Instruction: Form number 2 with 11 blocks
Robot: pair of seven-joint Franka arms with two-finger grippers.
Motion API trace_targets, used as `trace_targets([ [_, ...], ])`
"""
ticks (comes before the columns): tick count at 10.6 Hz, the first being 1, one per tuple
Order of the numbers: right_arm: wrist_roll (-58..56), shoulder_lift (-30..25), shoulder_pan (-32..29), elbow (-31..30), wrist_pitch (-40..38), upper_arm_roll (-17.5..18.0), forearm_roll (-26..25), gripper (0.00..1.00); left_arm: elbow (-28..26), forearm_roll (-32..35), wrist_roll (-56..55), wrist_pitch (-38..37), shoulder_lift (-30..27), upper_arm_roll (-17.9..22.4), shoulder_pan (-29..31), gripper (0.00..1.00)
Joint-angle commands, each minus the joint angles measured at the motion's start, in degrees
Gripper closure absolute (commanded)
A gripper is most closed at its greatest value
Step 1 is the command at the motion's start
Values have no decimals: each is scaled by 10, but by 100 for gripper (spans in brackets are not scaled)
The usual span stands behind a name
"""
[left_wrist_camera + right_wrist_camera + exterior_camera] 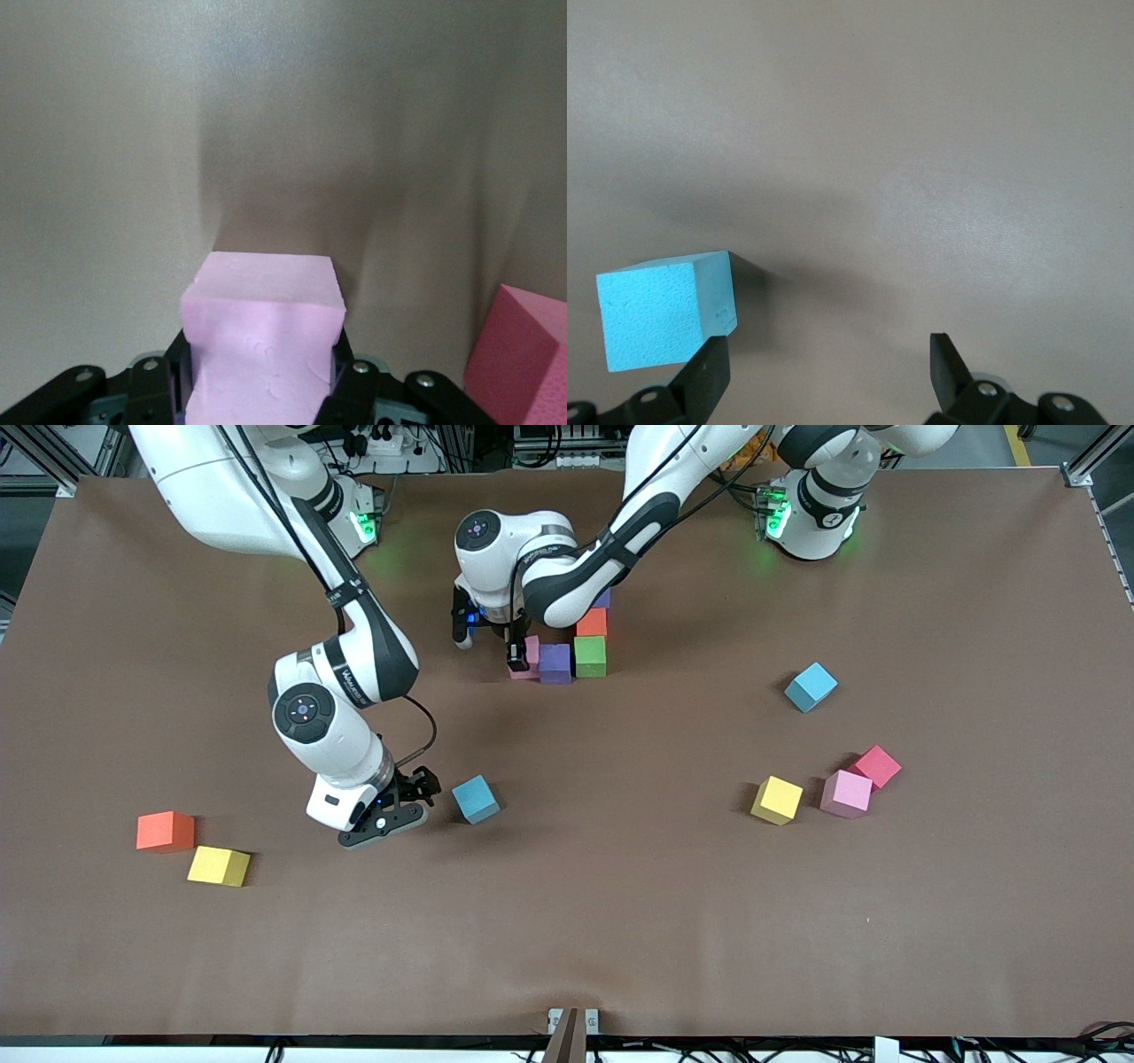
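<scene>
The brown counter [620, 921] is carrying everything. The left arm is reaching from its base to the half-built number 2 [576, 651], a small cluster of matte foam cubes near the robots' bases: an orange cube [592, 622], a green cube [590, 656] and a purple cube [555, 662] are already lying together. The left claw [520, 657] is grasping a pink foam cube [264, 341] and is setting it just beside the purple one, so the placing step is in hand. I judge the next move is releasing it in line with the row.

The right claw [390, 815] is hanging released, low beside a light blue foam cube [476, 798]; it must centre over it before clenching.

Other cubes are lying scattered, well apart from the cluster.
</scene>
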Motion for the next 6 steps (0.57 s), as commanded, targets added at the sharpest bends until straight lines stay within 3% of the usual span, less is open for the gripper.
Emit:
trace_targets([
  [1,-9,11,3,14,-1,2,3,0,-10,25,-1,-5,-7,1,4,47],
  [6,-10,24,20,18,7,2,-2,0,-3,38,3,3,1,5,2,48],
])
